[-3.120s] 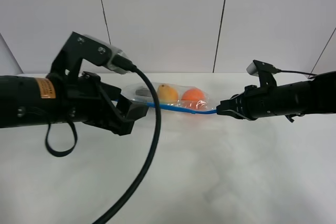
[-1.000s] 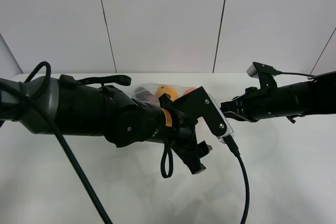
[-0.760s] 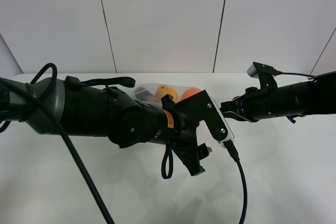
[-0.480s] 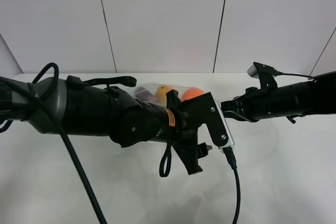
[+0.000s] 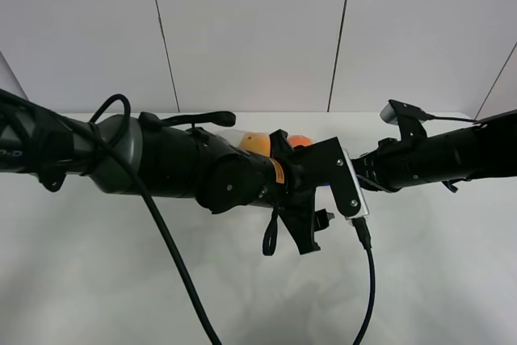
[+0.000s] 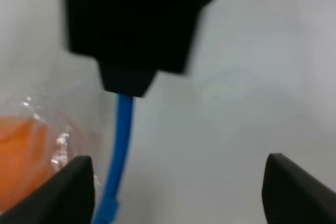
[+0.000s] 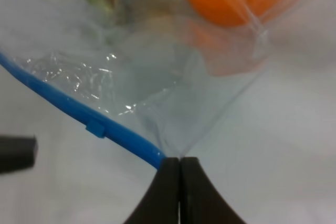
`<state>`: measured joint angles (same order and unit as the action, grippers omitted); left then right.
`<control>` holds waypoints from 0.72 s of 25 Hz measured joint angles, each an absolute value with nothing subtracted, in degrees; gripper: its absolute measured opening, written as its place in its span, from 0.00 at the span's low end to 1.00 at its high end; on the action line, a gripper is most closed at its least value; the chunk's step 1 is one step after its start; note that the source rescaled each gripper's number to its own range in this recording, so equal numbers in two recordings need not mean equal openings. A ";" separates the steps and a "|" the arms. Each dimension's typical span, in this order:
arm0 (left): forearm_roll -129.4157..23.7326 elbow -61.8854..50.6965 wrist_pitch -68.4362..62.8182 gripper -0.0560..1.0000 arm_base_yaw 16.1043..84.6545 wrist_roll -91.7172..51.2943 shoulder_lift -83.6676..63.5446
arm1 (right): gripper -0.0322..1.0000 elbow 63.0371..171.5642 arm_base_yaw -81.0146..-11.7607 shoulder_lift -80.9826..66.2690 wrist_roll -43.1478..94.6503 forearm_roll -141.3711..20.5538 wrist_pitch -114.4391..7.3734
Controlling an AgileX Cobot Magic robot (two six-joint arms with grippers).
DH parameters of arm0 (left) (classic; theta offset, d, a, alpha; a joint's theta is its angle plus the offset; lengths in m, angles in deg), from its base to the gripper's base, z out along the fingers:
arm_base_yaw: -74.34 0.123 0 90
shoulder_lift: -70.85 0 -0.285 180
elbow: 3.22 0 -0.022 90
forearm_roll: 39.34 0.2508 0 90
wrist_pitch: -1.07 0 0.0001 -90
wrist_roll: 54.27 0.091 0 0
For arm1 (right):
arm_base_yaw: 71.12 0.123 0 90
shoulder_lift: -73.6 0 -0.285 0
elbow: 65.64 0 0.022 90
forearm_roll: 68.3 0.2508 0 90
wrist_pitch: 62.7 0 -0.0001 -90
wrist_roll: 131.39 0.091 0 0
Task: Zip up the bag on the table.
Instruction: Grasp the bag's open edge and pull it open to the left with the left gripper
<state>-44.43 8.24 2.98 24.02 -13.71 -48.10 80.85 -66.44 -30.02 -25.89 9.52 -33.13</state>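
Observation:
The bag point(image 5: 257, 140) lies on the white table point(image 5: 113, 280), mostly hidden behind my left arm in the high view. Yellow fruit and an orange point(image 5: 300, 140) peek out above the arm. My right gripper point(image 5: 365, 175) is shut on the bag's corner point(image 7: 176, 145), where the blue zipper strip point(image 7: 79, 111) ends. A small blue slider point(image 7: 96, 128) sits on the strip a little way from that corner. My left gripper point(image 6: 181, 187) is open, one fingertip beside the strip point(image 6: 122, 140) and the other over bare table. It faces the black right gripper point(image 6: 136, 24).
White wall panels point(image 5: 250, 30) rise behind the table's far edge. A black cable point(image 5: 367, 280) hangs from my left wrist camera down to the front edge. Bare table point(image 5: 444, 264) shows to the front and on both sides.
My left arm has slid right and back along the bag toward the right gripper, covering more of the bag. The right gripper has held still, shut on the corner.

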 joint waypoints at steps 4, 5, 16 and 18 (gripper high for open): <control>-44.43 7.36 3.94 0.95 24.65 -11.22 -49.58 | 0.03 80.85 -66.44 -30.02 -25.44 9.21 -33.13; -44.43 7.36 4.29 0.95 24.72 -10.63 -49.92 | 0.03 80.85 -66.44 -30.02 -25.40 9.17 -33.13; -44.43 7.36 8.93 0.94 28.12 -8.92 -52.42 | 0.03 80.85 -66.44 -30.02 -24.84 9.17 -31.13; -44.43 7.36 9.07 0.94 29.04 -8.92 -52.42 | 0.03 80.85 -66.44 -30.01 -24.69 9.17 -30.68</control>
